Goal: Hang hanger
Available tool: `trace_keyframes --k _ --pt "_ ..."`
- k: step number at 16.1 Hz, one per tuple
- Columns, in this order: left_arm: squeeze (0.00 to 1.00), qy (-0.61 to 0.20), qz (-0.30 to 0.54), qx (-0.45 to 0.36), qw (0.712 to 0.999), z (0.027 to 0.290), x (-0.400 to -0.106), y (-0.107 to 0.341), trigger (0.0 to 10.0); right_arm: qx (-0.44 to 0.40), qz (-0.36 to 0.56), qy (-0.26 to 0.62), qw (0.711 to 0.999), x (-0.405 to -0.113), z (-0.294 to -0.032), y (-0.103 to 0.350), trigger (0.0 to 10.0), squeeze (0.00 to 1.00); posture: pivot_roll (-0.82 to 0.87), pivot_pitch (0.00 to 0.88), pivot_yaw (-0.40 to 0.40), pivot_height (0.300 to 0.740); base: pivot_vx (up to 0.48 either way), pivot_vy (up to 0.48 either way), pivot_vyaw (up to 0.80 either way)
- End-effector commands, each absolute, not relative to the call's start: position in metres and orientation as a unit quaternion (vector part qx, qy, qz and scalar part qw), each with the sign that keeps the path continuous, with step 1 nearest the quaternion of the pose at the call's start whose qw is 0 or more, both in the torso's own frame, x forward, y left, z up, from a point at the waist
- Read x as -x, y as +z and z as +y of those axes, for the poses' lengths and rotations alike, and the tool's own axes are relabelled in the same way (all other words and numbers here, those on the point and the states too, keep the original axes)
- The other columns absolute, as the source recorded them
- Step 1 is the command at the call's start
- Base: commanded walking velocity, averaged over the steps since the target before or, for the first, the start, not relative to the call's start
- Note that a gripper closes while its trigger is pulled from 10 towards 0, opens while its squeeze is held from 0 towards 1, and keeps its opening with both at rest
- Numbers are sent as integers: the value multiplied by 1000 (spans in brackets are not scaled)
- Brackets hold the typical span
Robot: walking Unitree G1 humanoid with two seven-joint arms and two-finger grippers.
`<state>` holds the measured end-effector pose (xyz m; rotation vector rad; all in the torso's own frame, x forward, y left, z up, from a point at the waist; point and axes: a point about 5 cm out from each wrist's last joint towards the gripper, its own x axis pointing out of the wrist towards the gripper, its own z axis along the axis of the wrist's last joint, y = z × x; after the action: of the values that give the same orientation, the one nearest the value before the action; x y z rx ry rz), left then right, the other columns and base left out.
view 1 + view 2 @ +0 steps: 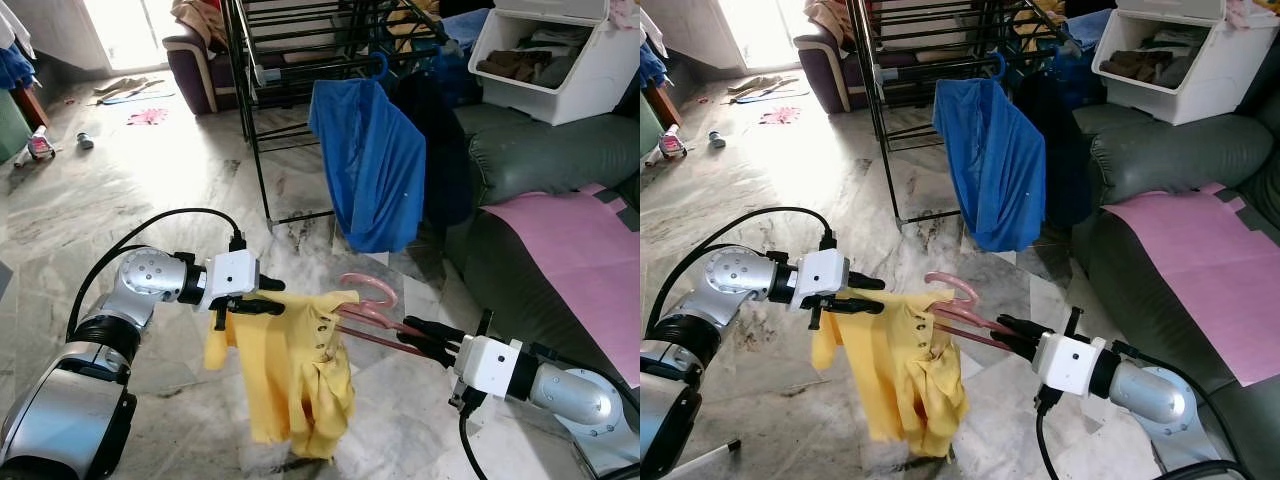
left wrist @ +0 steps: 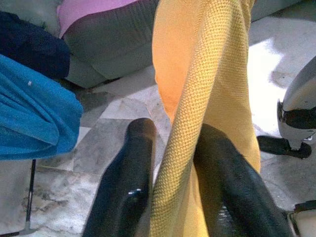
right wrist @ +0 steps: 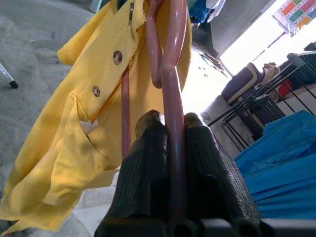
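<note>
A pink hanger (image 1: pixel 368 302) carries a yellow shirt (image 1: pixel 290 370) in the air above the marble floor. My right gripper (image 1: pixel 420 338) is shut on one end of the hanger (image 3: pixel 170 98), held out from the right. My left gripper (image 1: pixel 268 302) is open around the shirt's shoulder fabric (image 2: pixel 197 98), the cloth between the two fingers (image 2: pixel 123 182). The black drying rack (image 1: pixel 300 70) stands ahead, with a blue garment (image 1: pixel 372 165) hanging from it on a blue hanger.
A dark green sofa (image 1: pixel 540 160) with a pink sheet (image 1: pixel 580 250) stands at the right. A white storage bin (image 1: pixel 560 60) sits on it. A purple armchair (image 1: pixel 195 65) is at the back left. Small items litter the floor (image 1: pixel 150 180) far left.
</note>
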<state>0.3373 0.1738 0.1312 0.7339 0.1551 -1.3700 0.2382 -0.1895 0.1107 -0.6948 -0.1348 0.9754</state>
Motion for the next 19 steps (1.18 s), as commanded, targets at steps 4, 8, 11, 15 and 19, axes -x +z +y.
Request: trace_keyframes --k 4,8,11,15,19 --pt "0 -626 99 -339 695 180 -339 136 0 323 -92 455 825 -242 -182 118 10000 0 -52 7 46 740 0 0 0" --pt "0 -627 99 -338 695 180 -340 137 0 311 -80 461 827 -242 -180 115 10000 1000 -50 8 47 740 0 0 0" --pt "0 -622 97 -332 702 182 -339 136 0 306 -61 468 827 -245 -181 114 10000 1000 -47 9 47 740 0 0 0" --pt "0 -597 104 -305 735 193 -339 133 0 331 -39 422 843 -269 -206 135 10000 1000 -48 9 46 740 0 0 0" --pt "0 -530 101 -282 793 204 -346 136 0 344 -95 310 881 -300 -233 188 10000 1000 -56 3 49 740 0 0 0"
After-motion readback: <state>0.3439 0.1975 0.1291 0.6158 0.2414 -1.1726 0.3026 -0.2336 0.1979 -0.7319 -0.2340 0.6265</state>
